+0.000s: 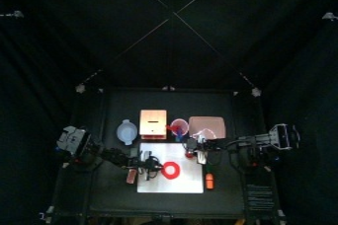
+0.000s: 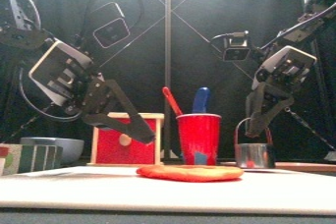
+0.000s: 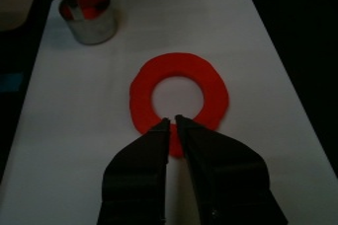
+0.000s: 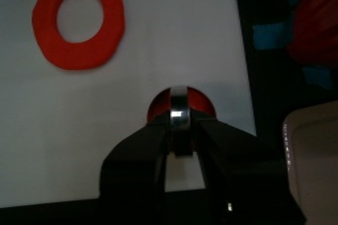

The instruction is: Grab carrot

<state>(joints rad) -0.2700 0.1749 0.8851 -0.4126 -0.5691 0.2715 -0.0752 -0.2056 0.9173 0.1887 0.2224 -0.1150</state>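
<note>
Carrot (image 1: pixel 208 182) lies on the tabletop right of the ring (image 1: pixel 173 169); probably light, stiff, smooth, best gripped mid-length. Left pincer (image 3: pixel 177 120) is closed, empty; right pincer (image 4: pixel 176 120) is closed on the metal can's handle.

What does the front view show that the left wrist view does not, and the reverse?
Only the front view: a red cup holding a blue and a red utensil, and a red box beside it. Only the left wrist view: the hole of the red ring, with the left claw closed at its rim. Both: the red ring, the metal can and the white mat.
</note>
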